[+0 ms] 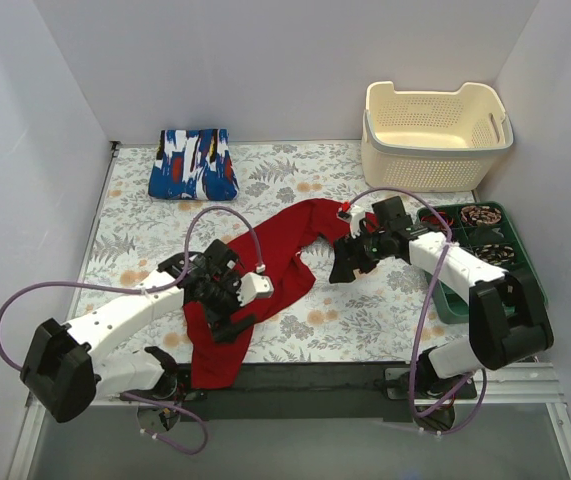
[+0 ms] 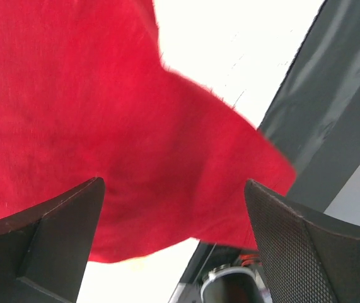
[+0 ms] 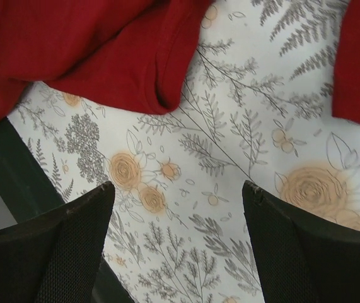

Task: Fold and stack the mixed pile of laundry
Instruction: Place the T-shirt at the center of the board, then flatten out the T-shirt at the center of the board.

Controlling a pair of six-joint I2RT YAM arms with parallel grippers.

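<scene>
two garments on table (image 1: 305,180): one blue print garment (image 1: 193,164), folded, far side; one red garment (image 1: 287,262), unfolded. left hand (image 2: 173,189) spread over it; right hand (image 3: 176,189) spread.

The red garment (image 1: 265,275) lies crumpled in a diagonal strip from mid-desk to the near edge. The left gripper (image 1: 230,312) is over its near part, the right gripper (image 1: 347,266) just beside its far end. The blue garment (image 1: 193,165) sits folded near the far left corner, the basket (image 1: 435,150) at the far right.
</scene>
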